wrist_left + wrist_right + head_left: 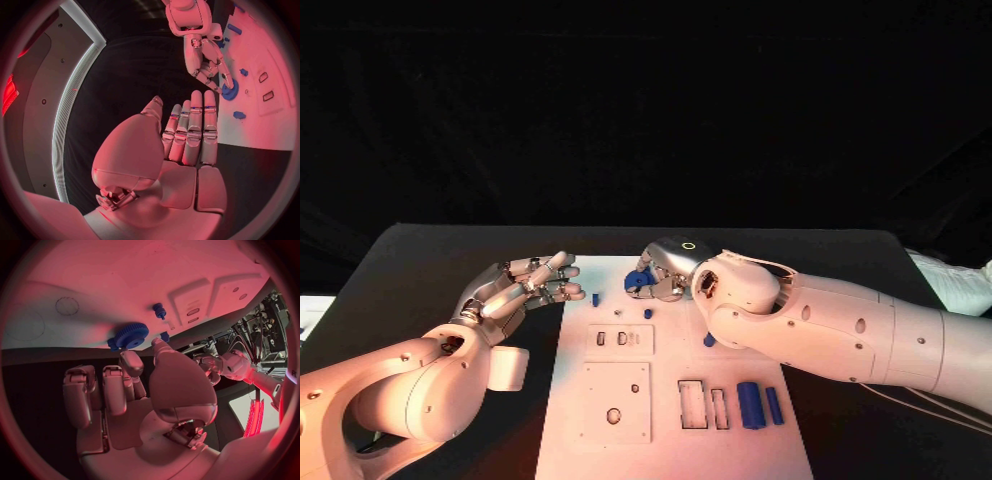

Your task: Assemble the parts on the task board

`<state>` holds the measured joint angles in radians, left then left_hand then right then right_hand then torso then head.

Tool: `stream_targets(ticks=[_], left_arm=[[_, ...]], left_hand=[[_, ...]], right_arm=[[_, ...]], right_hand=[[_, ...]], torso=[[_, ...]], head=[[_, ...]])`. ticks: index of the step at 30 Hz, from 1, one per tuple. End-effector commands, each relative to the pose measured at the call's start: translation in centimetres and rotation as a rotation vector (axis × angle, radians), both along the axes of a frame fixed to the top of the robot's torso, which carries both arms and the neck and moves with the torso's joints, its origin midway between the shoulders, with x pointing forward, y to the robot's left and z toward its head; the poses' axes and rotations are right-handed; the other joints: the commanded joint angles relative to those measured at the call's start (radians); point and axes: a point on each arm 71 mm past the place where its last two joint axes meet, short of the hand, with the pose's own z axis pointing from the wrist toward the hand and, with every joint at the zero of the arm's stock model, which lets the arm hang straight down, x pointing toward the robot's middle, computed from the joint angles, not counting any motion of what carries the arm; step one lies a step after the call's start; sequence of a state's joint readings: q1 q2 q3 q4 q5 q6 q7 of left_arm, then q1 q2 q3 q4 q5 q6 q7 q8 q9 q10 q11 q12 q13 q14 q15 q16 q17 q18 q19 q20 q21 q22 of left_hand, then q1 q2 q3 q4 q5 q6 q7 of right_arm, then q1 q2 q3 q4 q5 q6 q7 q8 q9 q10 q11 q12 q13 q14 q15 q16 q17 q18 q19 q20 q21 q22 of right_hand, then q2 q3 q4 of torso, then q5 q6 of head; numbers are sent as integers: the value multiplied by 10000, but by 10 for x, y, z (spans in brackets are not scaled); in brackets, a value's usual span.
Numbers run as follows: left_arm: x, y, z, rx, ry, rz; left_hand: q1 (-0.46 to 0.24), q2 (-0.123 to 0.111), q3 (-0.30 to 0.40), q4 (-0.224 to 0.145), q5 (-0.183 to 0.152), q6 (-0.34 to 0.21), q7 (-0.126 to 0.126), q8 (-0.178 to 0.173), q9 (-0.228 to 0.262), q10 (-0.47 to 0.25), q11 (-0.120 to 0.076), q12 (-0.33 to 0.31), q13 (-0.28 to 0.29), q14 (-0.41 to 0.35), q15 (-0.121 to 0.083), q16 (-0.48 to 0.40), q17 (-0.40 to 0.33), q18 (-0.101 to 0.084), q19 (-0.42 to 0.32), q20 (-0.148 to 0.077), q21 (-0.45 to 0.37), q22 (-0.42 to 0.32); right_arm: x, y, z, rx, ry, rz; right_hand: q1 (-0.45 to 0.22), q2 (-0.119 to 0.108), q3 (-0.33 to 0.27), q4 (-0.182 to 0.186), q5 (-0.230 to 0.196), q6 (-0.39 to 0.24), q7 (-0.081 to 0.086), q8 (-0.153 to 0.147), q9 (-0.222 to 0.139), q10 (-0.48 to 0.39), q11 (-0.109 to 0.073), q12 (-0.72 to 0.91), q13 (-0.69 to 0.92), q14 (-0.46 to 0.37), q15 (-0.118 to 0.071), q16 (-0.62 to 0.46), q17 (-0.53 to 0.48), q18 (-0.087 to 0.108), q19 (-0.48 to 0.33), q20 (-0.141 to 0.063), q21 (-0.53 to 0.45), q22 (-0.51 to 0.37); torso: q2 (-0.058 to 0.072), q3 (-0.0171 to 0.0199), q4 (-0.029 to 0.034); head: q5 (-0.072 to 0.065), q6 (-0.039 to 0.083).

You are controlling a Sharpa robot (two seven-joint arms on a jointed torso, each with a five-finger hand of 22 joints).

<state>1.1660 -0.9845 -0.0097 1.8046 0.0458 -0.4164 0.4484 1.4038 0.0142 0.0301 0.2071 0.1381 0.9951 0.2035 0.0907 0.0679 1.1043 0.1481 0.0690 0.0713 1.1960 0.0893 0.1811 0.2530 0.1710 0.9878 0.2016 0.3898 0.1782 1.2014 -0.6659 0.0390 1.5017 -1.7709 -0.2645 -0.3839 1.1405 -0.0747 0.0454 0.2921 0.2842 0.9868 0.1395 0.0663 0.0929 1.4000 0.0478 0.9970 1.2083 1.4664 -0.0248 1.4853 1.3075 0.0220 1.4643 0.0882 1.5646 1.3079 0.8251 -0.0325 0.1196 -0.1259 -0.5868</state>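
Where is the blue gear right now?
In the head view, the blue gear sits at the far end of the task board, at the right hand's fingertips; a small blue peg stands just to its left.

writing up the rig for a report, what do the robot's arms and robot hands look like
Both arms are smooth, glossy white shells with rounded, bulbous segments and small dark dots on the casing. The right arm has a thin cable trailing beneath it. The left robot hand and right robot hand are silver metal with segmented fingers; a shiny metal shell on the back of the right one bears a small lit ring.
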Motion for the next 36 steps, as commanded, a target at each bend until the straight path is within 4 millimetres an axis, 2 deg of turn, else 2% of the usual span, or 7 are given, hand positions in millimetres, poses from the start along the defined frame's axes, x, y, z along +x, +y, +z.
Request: stream_targets(ticks=[1,16,22,27,30,34,36], left_arm=[[-1,-2,1,-116,-52,-181],[-2,-2,2,-108,-55,-163],[-1,-1,2,-107,-54,-160],[-1,0,2,-99,-57,-138],[-1,0,2,-94,-58,-126],[-1,0,1,-99,-59,-136],[-1,0,1,-101,-60,-138]], left_hand=[[103,22,10,-74,10,1,39,-35,-3,-10,22,-39,-9,2,49,-60,13,103,-28,7,-61,-17],[144,11,11,-129,4,-13,47,-75,-7,-33,29,-55,-15,7,52,-98,55,103,-32,8,-60,-17],[144,11,11,-129,4,-13,47,-75,-7,-33,29,-55,-15,7,52,-98,55,103,-32,8,-60,-17],[144,11,11,-129,4,-13,47,-75,-7,-33,29,-55,-15,7,52,-98,55,103,-32,8,-60,-17],[151,14,14,-138,5,-14,48,-81,-7,-39,31,-58,-16,7,52,-105,62,103,-33,8,-61,-17],[157,17,17,-144,6,-13,47,-83,-7,-40,31,-58,-16,8,53,-108,66,103,-34,8,-60,-17],[157,17,17,-144,6,-13,47,-83,-7,-40,31,-58,-16,8,53,-108,66,103,-34,8,-60,-17]], right_arm=[[1,-2,-7,-141,647,-209],[1,-9,-2,372,103,-379],[-7,-17,9,1636,-805,97],[-9,-48,13,3143,61,254],[-7,-77,14,4167,1053,162],[-6,-119,17,5007,1663,-100],[-6,-137,18,5349,1776,-335]], right_hand=[[-60,66,-85,-7,57,73,-6,33,26,4,46,74,25,718,69,30,1023,-169,909,64,-24,2432],[353,202,-254,-89,117,114,-12,-5,12,85,37,330,233,747,63,100,1162,-192,981,63,16,2523],[805,229,-337,-107,544,197,-36,2,10,83,13,337,278,740,46,87,1145,-192,979,50,14,2521],[1156,268,-363,-144,200,161,-26,-25,-12,16,17,195,220,714,45,26,1047,-161,885,46,-38,2404],[1712,239,-324,-397,-87,95,-10,-32,-37,-149,21,-150,35,663,47,-97,846,-99,691,48,-148,2166],[2485,141,-237,-884,-169,92,-9,-16,-49,-170,5,-157,42,680,32,-74,906,-99,693,36,-150,2169],[2662,134,-248,-999,-367,109,-3,-12,-52,-150,11,-97,82,685,34,-69,921,-98,689,33,-153,2165]], torso=[[1,1,0],[-3,8,-5],[-11,11,-4],[-15,3,-32],[-30,8,-75],[-49,43,-143],[-57,80,-172]], head=[[-9,-10],[-26,21],[-28,52],[-30,72],[-45,68],[-49,69],[-26,72]])
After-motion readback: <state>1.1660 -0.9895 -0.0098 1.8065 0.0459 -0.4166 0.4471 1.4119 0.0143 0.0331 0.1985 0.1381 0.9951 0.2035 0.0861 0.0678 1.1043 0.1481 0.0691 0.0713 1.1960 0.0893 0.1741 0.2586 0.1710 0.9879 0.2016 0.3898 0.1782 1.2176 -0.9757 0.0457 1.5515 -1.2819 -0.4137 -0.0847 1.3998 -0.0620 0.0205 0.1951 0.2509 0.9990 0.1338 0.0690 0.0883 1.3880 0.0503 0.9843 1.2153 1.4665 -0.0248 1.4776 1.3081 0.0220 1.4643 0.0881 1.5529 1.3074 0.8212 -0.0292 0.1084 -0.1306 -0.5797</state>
